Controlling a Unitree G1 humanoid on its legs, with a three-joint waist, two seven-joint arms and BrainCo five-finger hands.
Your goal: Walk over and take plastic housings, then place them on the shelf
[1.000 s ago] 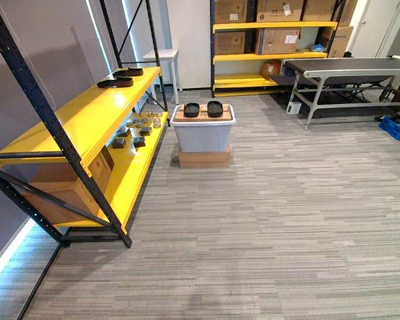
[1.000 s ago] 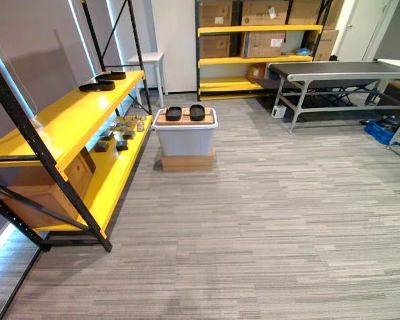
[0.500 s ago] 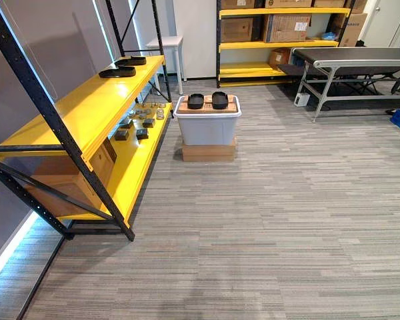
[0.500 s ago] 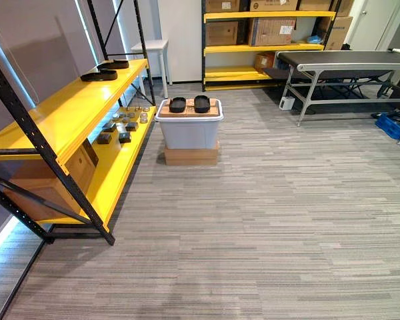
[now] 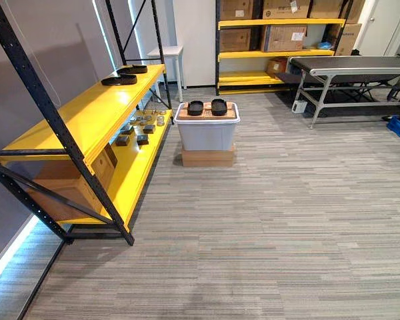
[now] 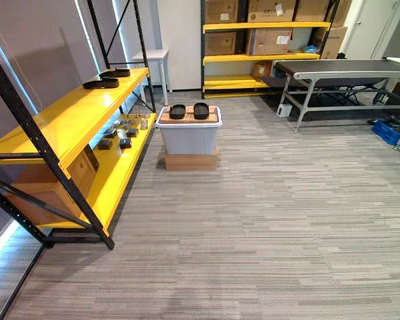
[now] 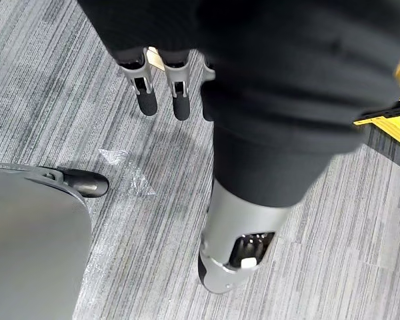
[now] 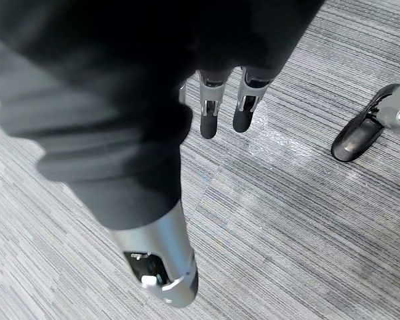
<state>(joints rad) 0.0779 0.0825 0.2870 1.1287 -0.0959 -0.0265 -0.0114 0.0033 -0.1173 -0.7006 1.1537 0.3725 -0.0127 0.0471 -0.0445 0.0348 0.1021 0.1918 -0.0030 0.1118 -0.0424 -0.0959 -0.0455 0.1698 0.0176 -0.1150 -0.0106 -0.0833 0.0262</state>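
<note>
Ahead on the carpet, in the left eye view, two black plastic housings [image 5: 195,107] are seen side by side on cardboard in a grey bin [image 5: 207,135], itself stacked on a cardboard box [image 5: 207,158]. Two more housings [image 5: 119,80] are laid at the far end of the yellow shelf [image 5: 87,117]. In the left wrist view, the left hand [image 7: 146,90] is hung over carpet, fingers straight, close together, gripping nothing. In the right wrist view, the right hand [image 8: 209,113] is held likewise.

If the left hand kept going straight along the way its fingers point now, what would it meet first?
Probably the grey carpet floor: the left hand hangs open, fingers pointing down at it, nothing between.
</note>
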